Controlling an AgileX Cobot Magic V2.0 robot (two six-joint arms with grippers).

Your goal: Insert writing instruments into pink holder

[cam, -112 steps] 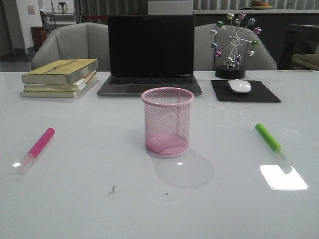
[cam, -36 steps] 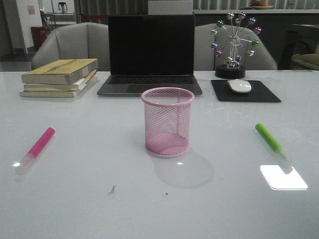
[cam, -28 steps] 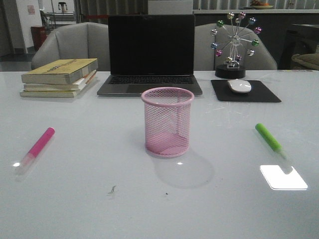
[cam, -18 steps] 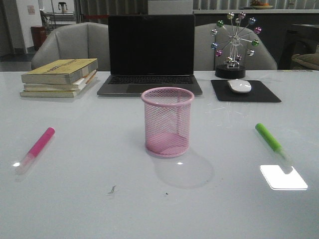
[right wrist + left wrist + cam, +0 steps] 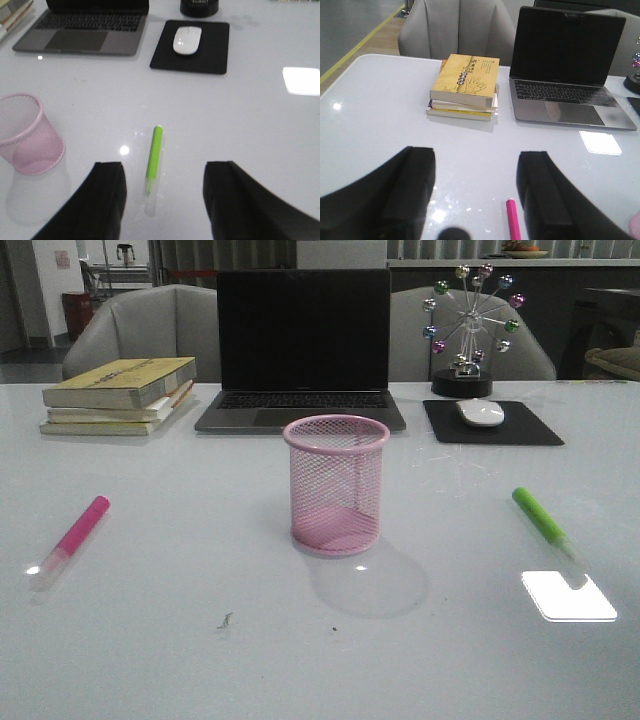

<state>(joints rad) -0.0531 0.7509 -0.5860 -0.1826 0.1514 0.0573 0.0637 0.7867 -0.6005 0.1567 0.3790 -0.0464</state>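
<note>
The pink wire-mesh holder (image 5: 336,485) stands upright at the centre of the white table (image 5: 180,640), with nothing inside it. The pink highlighter (image 5: 70,539) lies flat on the table well to the left of the holder; the green highlighter (image 5: 541,521) lies flat well to the right. Both rest apart from the holder, pale cap ends toward the near edge.

Left gripper (image 5: 475,192) — jaws spread wide, holding nothing, hanging above the table with the pink highlighter's tip showing between the fingers in the wrist view. Right gripper (image 5: 165,200) — jaws likewise wide apart and empty, the green highlighter lying on the table between its fingers, not touched.

At the far side: a stack of books (image 5: 120,395), an open laptop (image 5: 302,348) with a dark screen, a white mouse (image 5: 480,412) on a black mouse pad (image 5: 535,430), and a desk ornament with coloured balls (image 5: 470,325).
</note>
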